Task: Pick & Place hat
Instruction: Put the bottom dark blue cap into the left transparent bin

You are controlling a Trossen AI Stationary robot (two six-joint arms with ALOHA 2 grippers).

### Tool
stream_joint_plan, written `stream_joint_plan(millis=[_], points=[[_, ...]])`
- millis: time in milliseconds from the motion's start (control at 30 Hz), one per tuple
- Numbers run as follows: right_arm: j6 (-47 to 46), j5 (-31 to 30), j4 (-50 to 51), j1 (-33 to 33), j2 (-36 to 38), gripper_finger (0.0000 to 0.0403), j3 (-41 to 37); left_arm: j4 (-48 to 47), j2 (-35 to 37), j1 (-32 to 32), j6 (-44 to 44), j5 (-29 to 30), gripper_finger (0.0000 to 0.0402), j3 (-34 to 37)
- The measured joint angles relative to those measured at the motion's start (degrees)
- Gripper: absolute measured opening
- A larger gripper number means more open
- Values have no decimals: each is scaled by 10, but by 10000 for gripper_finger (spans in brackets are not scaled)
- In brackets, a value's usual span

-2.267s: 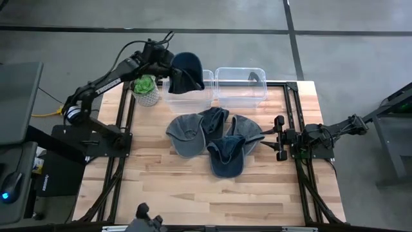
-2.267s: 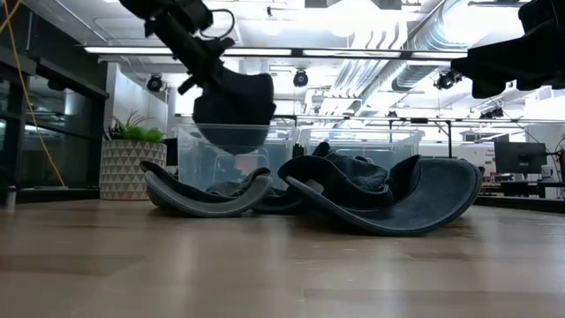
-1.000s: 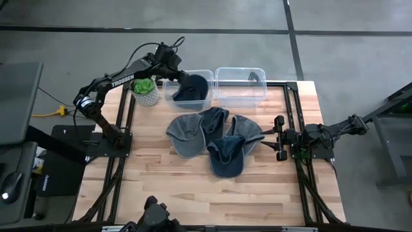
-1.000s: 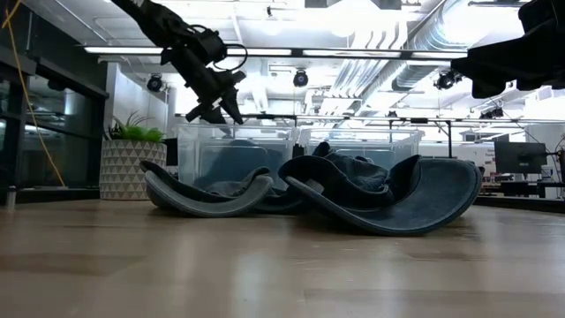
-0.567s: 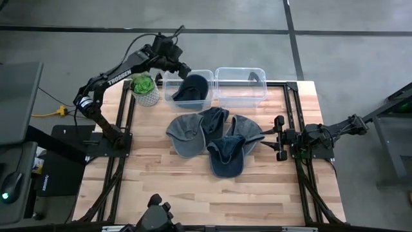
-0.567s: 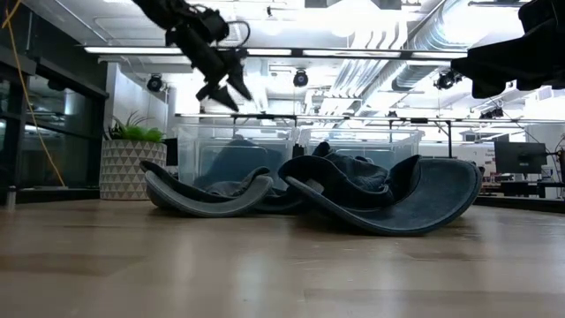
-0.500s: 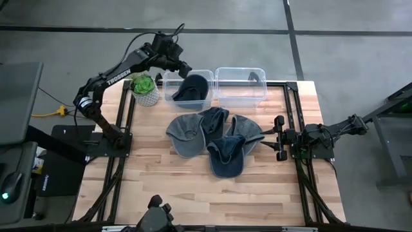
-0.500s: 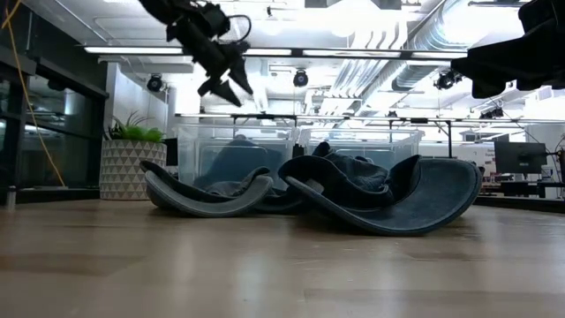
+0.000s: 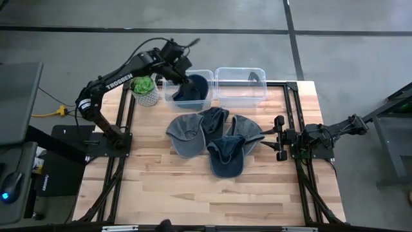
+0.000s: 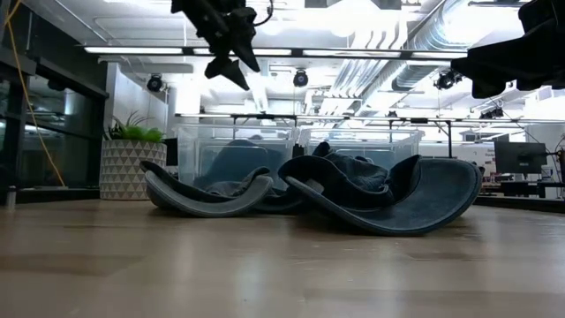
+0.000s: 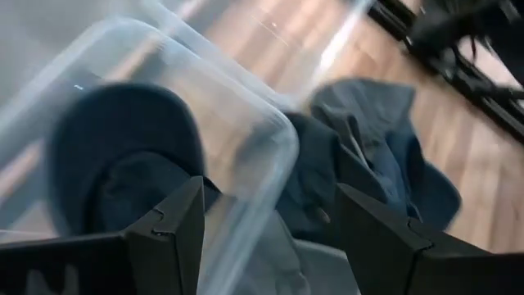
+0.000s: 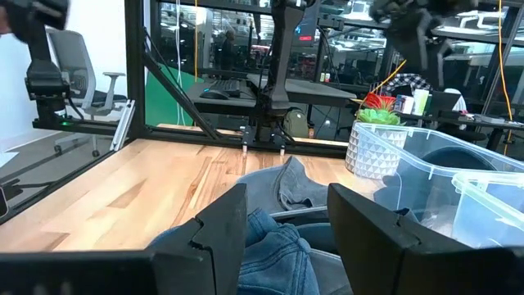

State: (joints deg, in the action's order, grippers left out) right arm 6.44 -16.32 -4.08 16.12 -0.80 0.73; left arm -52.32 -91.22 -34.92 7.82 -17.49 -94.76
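A dark blue hat (image 9: 192, 90) lies inside the left clear bin (image 9: 168, 96) at the table's far edge, and shows through the bin's wall (image 11: 123, 164) in the left wrist view. My left gripper (image 9: 185, 72) hangs open above that bin (image 10: 231, 53), tilted down, with nothing between its fingers (image 11: 270, 213). Several more hats (image 9: 215, 138), grey and blue denim, lie piled on the table's middle (image 10: 371, 190). My right gripper (image 9: 278, 138) waits open at the table's right edge, level, pointing at the pile (image 12: 286, 238).
A second clear bin (image 9: 241, 87) stands to the right of the first. A potted plant (image 9: 146, 90) in a white pot sits at the far left corner. Bare wood (image 9: 193, 193) stretches along the table's near half.
My left gripper has stayed at about the same height above the left bin, swinging a little toward the table's right and tipping further down, open and holding nothing. The dark blue hat has stayed in the bin.
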Motion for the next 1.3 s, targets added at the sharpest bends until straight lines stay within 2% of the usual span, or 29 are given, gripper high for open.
stream_joint_plan(millis=[233,433,600,700,833,1000,1100,1200,1300], points=[[0,0,0,0,0,165,0,-32,0,86,-6,7,214,0],[0,0,0,0,0,165,0,-31,0,173,-17,51,214,0],[0,0,0,0,0,165,0,5,-11,241,11,106,214,8],[0,0,0,0,0,165,0,31,-21,266,39,115,214,38],[0,0,0,0,0,165,0,120,-15,288,130,116,214,110],[0,0,0,0,0,165,0,204,-18,294,337,109,214,203],[0,0,0,0,0,165,0,215,-17,293,432,113,214,240],[0,0,0,0,0,165,0,239,-19,293,486,107,214,258],[0,0,0,0,0,165,0,274,-48,293,495,95,214,260]])
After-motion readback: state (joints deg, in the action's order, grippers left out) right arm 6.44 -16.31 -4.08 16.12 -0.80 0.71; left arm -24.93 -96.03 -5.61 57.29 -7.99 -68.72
